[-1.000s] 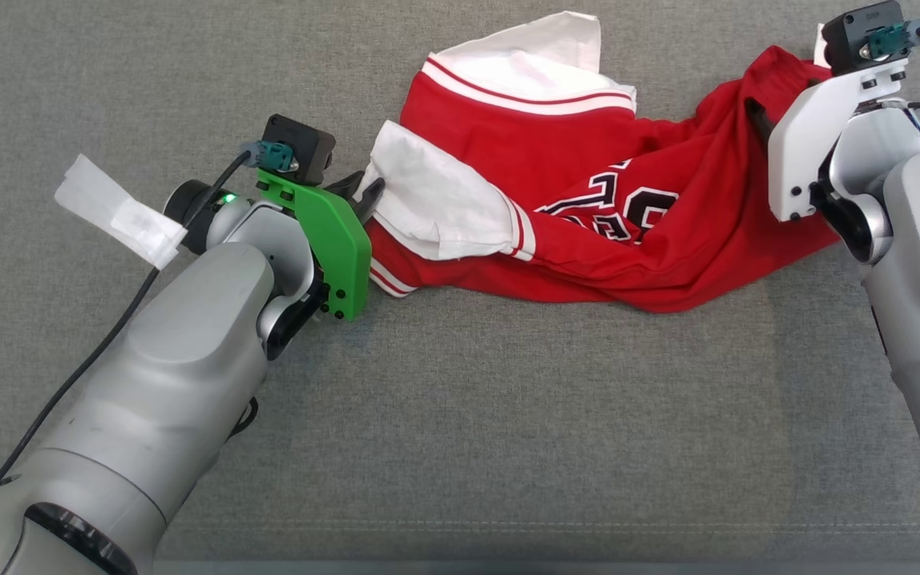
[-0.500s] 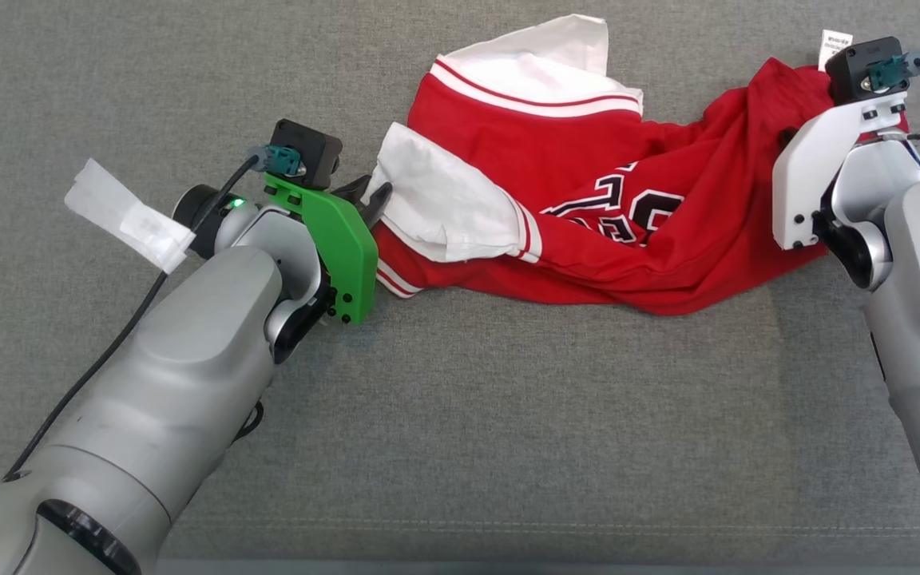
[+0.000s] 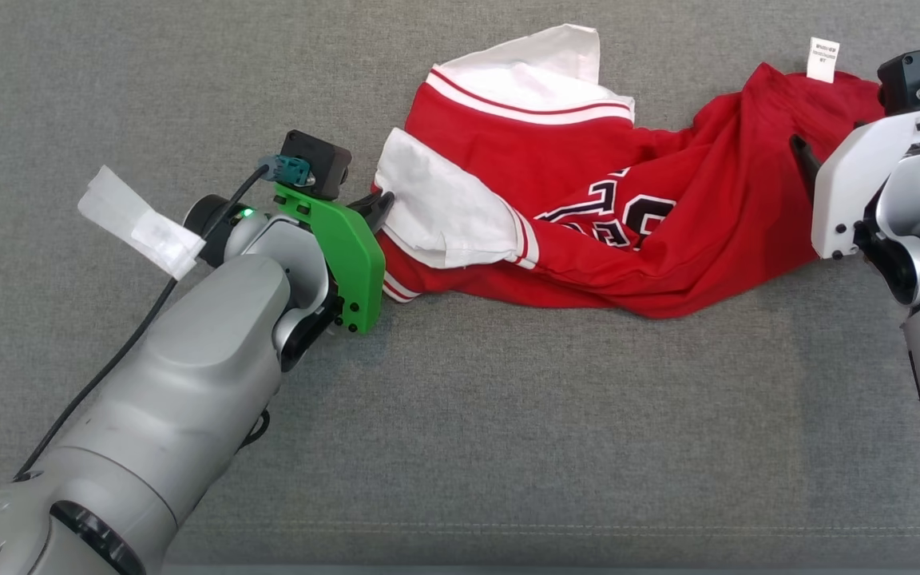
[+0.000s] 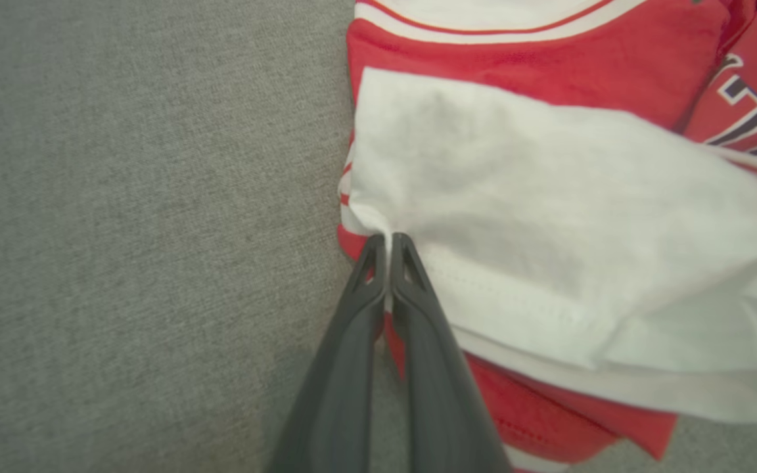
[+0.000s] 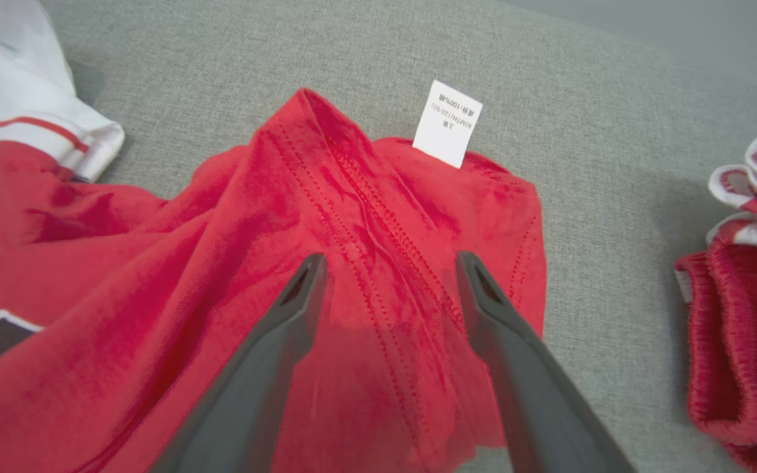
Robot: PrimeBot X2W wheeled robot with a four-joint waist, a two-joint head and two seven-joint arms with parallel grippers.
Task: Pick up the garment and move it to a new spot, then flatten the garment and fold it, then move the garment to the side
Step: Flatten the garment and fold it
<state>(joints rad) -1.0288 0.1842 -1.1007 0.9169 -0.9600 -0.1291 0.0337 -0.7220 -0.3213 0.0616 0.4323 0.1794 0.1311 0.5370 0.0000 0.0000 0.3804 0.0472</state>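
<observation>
Grey woven fabric surface [image 3: 508, 399], with a stitched seam [image 3: 588, 527] running well to the near side of the garment. Lying crumpled directly on it: a red garment [image 3: 580, 172] with white sleeves and a white label [image 3: 823, 59] at its right end. Off that labelled end, apart from the garment, a smaller bunched red-and-white piece [image 5: 743, 355]

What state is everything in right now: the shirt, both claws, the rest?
Garment: crumpled, unfolded, on the grey surface.
Left claw: shut on the garment's white edge.
Right claw: open, above its red hem.
Label: sticking up.
Other red cloth: bunched, lying apart.
</observation>
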